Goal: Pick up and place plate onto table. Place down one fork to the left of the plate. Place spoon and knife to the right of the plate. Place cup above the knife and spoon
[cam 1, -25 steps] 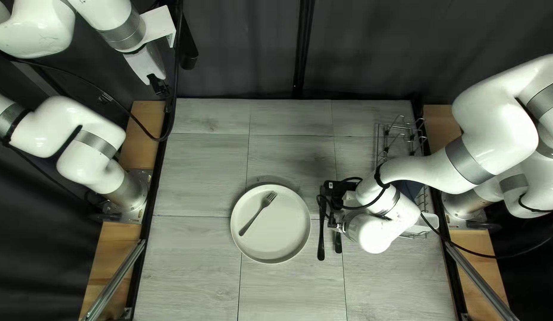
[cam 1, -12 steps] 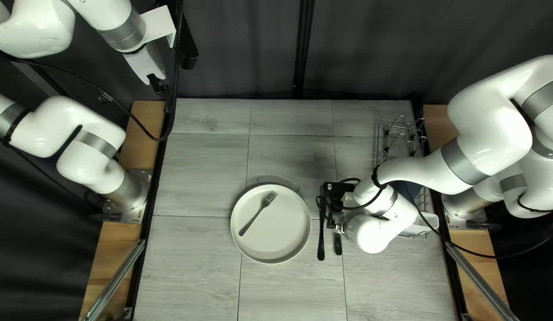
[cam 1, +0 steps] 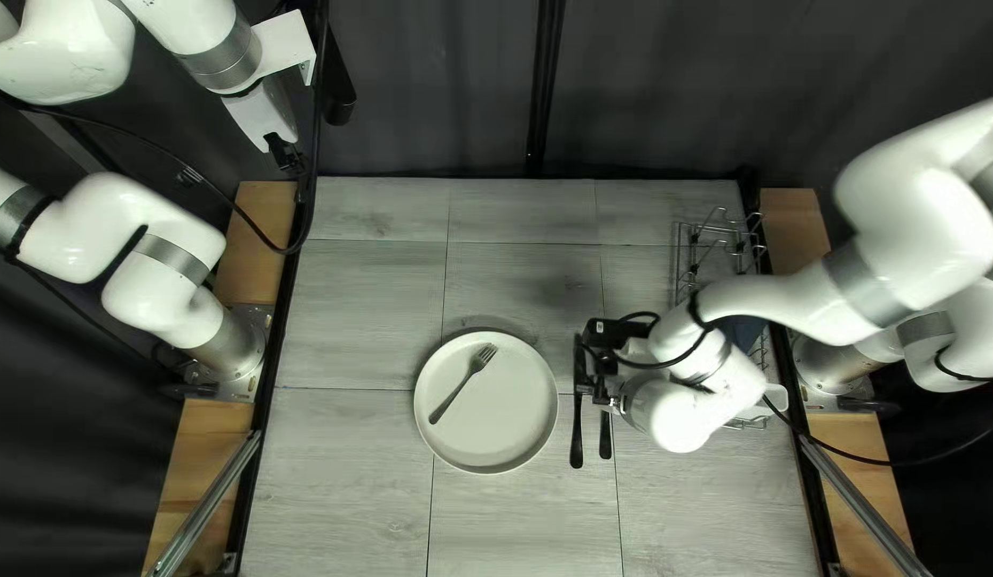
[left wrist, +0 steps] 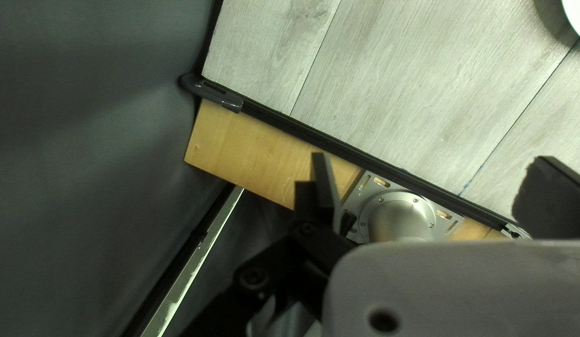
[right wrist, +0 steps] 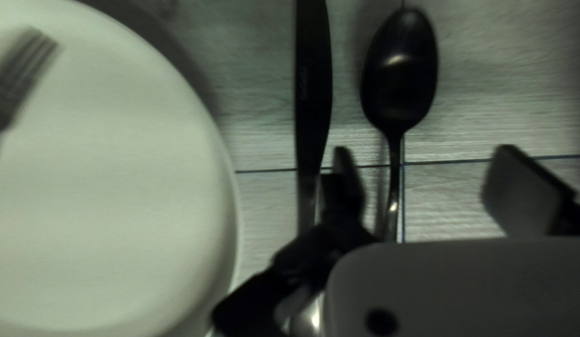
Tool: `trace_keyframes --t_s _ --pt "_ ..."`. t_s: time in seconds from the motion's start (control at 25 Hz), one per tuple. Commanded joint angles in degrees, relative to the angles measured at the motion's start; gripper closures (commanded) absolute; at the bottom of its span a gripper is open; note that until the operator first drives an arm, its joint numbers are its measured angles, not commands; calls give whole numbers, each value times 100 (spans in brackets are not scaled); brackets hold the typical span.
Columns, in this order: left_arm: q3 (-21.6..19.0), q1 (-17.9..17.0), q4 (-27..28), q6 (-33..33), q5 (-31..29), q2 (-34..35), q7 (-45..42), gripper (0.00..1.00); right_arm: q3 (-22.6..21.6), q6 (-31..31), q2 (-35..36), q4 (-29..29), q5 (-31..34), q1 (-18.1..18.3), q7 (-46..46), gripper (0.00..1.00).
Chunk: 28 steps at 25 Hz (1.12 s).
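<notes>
A plate (cam 1: 507, 427) lies mid-table with a fork (cam 1: 462, 385) on it. Right of it, the knife (cam 1: 576, 433) and spoon (cam 1: 605, 436) lie parallel, partly covered by my right gripper (cam 1: 590, 390). In the right wrist view my right gripper (right wrist: 421, 165) stands open above the spoon (right wrist: 399, 68), whose neck runs between its fingers; the knife (right wrist: 313, 81) is outside them, beside the plate (right wrist: 115, 187). My left gripper (cam 1: 288, 160) hangs beyond the table's far left corner; its own view shows the left gripper (left wrist: 421, 168) open and empty. No cup is distinguishable.
A wire rack (cam 1: 691, 251) stands at the right of the table in the top left view, partly under my right arm, with a dark blue item (cam 1: 744, 331) in it. In the left wrist view, the arm base mount (left wrist: 399, 212) shows beyond the fingers.
My right arm's upper links have shifted rightward and its gripper has moved slightly toward the table's far edge. Knife, spoon, plate and fork stay put, and the left arm is still.
</notes>
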<state>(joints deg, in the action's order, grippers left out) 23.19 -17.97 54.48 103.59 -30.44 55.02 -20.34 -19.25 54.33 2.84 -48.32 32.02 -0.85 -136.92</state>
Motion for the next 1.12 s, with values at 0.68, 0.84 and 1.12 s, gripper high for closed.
trace_keyframes --t_s 0.68,0.84,1.12 --pt "0 0 0 0 0 0 0 0 213 498 1285 -2245 -417 -66 -676 0" --pt "0 0 0 0 0 0 0 0 333 836 2081 -3112 -508 -91 -822 0" --pt "0 0 0 0 0 0 0 0 348 919 2348 -3453 -371 -185 -727 0"
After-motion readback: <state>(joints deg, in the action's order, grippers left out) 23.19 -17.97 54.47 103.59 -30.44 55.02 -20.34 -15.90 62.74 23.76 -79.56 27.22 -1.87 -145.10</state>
